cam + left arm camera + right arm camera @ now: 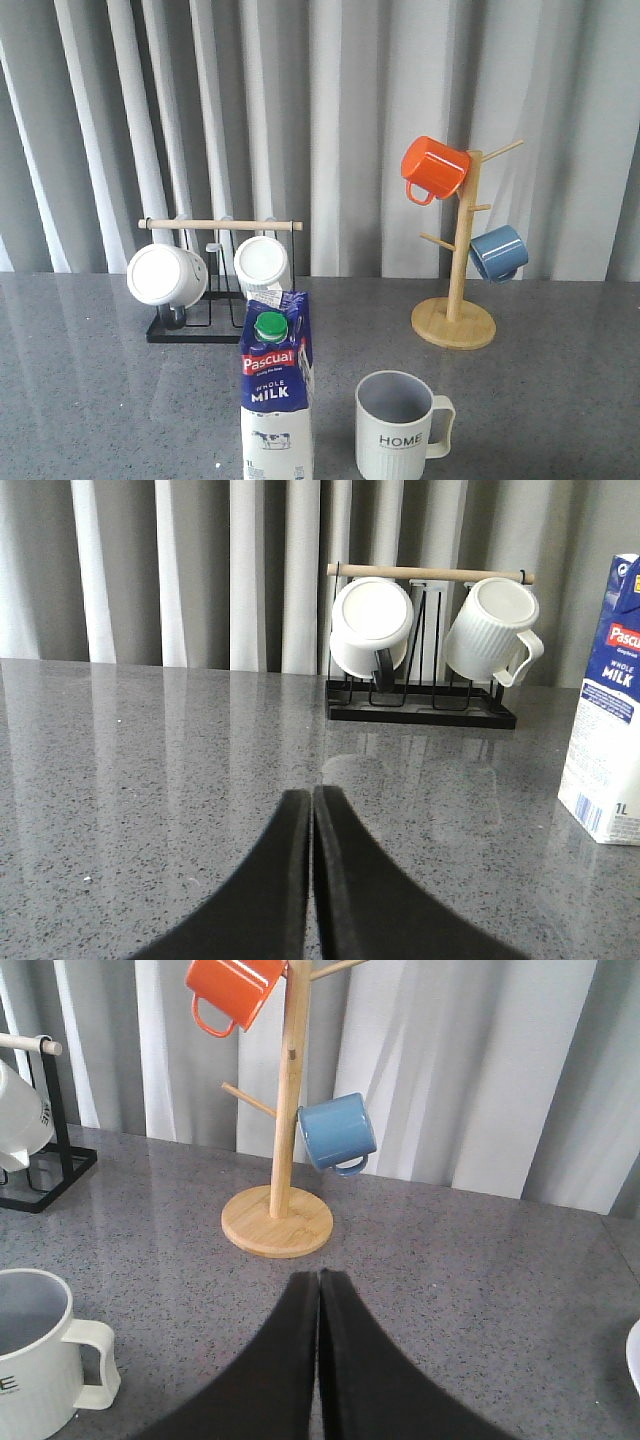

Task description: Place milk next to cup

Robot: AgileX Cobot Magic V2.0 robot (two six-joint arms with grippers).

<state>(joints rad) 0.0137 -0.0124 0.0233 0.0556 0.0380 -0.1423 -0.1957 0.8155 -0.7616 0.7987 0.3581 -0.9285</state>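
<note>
One milk carton [277, 395] is being shown upright at the lower centre of the front view, near the left side of the smooth "HOME" cup [398, 427], a gap of grey table [90, 400] being left between them. Behind, white mugs [167, 274] are being held on a black rack [215, 325] at left, and orange and blue mugs on a wooden mug tree [455, 300] at right. Both the left gripper [312, 810] and the right gripper [318, 1295] are being kept with jaws pressed together, nothing being held.
</note>
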